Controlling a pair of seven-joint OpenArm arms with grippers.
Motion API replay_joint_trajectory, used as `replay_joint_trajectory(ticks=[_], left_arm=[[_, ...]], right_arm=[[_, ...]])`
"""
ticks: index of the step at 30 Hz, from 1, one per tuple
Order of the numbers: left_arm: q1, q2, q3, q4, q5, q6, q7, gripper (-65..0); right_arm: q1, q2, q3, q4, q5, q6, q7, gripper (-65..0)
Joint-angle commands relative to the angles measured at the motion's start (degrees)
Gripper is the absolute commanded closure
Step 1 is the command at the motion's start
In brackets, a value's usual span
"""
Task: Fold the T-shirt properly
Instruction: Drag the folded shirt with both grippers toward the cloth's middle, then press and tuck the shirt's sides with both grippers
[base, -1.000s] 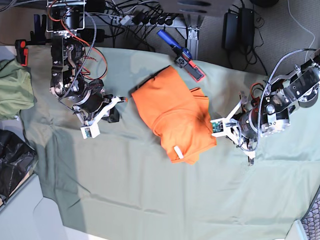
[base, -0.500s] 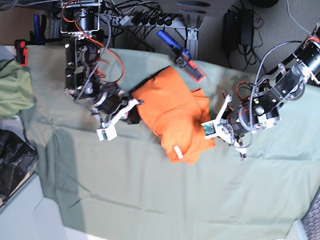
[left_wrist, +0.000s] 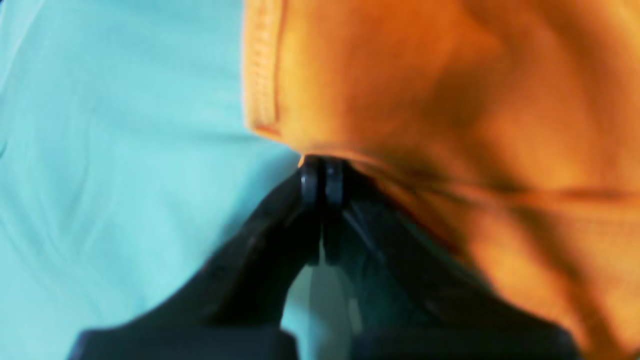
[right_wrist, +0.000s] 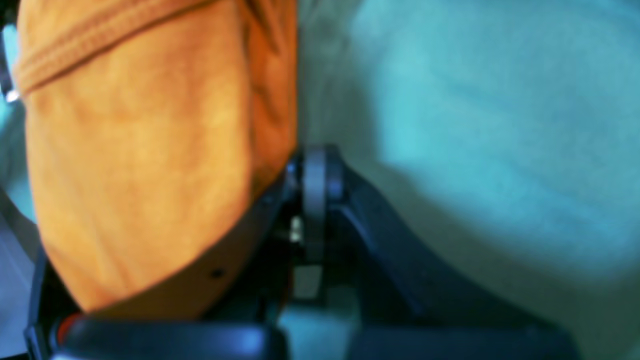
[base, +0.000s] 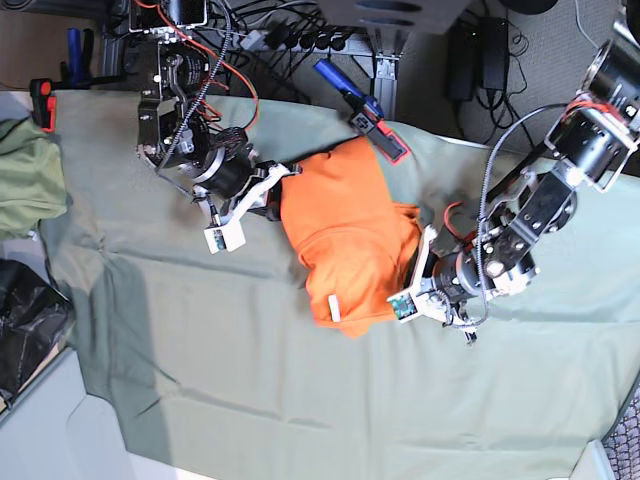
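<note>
Both long sides of the T-shirt (base: 350, 240) now sit pushed inward compared with a second ago, leaving a narrower bundle near the middle of the table's far edge, on the sage cloth (base: 250, 370). The left gripper (left_wrist: 320, 172) and right gripper (right_wrist: 312, 170) press against opposite hems, tips clenched together on nothing, so I judge this squaring-up, not folding.

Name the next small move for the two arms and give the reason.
Probably slide both end effectors inward together to square the fold: the left end effector and right end effector look shut, each pressed against an opposite edge of the folded T-shirt, which lies skewed on the table cloth.
</note>
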Motion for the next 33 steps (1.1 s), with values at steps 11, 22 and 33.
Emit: replay_joint_trajectory(ticks=[11,22,33], left_arm=[[-3.2,10.8,0.0,-4.5,-0.4,0.0,0.4,0.0],[-5.9,9.0,0.0,-3.8,-0.4,1.0,3.8,0.0],[-6.2,-5.4,0.0,12.5,-6.0,5.8,11.5,0.0]], right_arm=[[-2.7,-3.2,0.1,3.7,1.5,5.4,0.6,0.0],[-3.8,-2.4,0.8,6.3,-1.9,5.4,0.8,0.0],[-3.4,4.7,10.6,9.8,0.3,5.3,1.4,0.0]])
